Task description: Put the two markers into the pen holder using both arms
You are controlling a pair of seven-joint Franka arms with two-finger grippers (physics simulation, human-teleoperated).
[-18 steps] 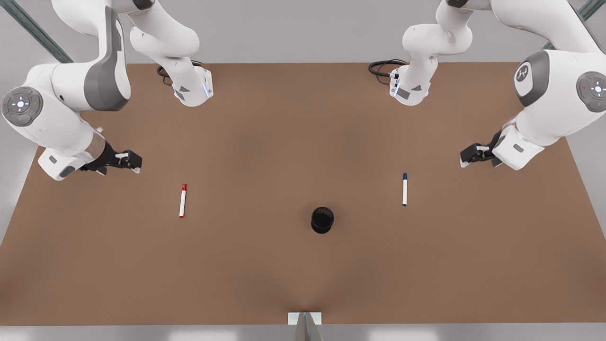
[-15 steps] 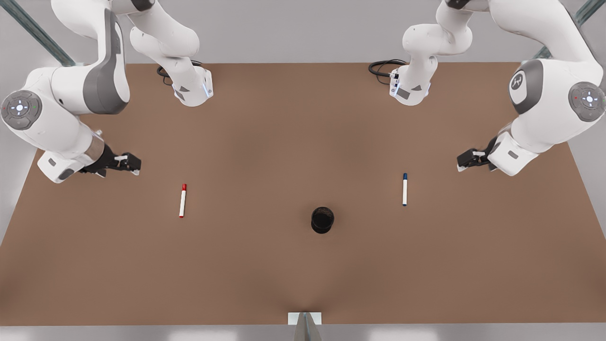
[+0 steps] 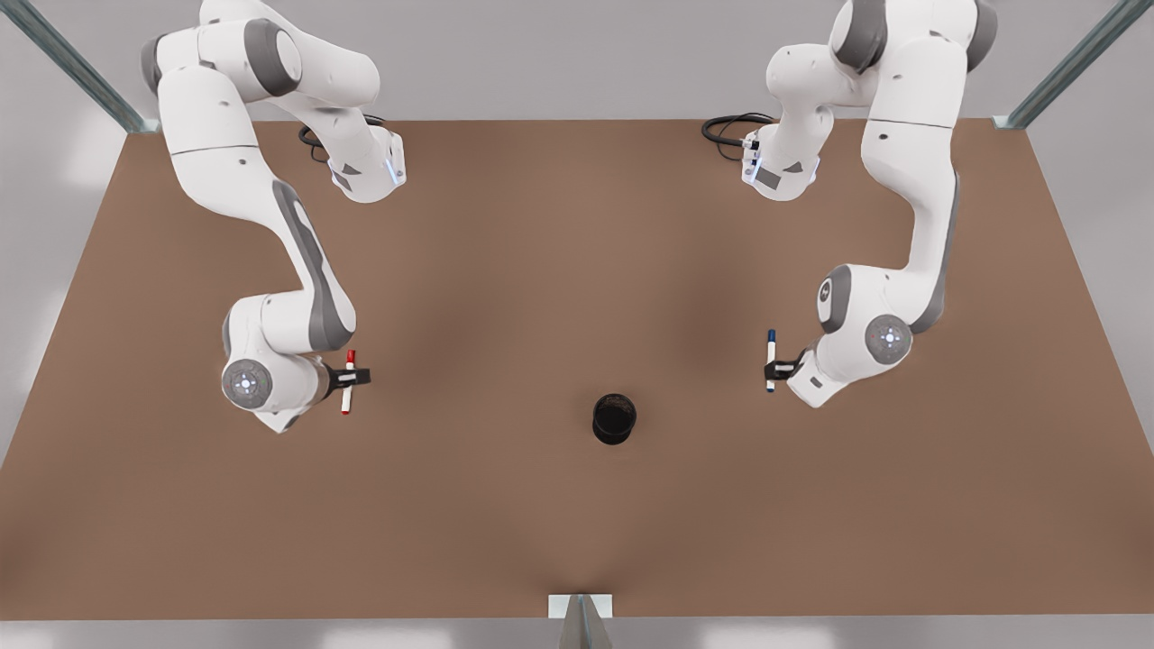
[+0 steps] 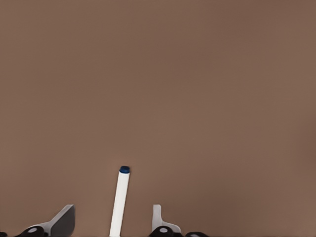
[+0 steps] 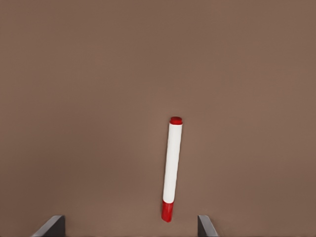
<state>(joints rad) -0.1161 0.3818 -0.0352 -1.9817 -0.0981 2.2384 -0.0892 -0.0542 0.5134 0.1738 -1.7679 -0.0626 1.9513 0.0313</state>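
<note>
The brown bench [image 3: 577,505] carries everything. The right gripper [image 3: 353,377], at the front view's left, straddles the red-capped marker [image 3: 348,382] lying flat, jaws spread and released. The left gripper [image 3: 781,368], at the front view's right, straddles the blue-capped marker [image 3: 771,360], jaws likewise parted. The pen holder [image 3: 614,418] stands upright between them. No writing is legible on either marker.

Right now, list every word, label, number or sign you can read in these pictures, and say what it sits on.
None can be read.
Red marker: plain barrel.
Blue marker: plain barrel.
Pen holder: plain black.
Round emblem on the arm by the blue marker: too small to read.
</note>
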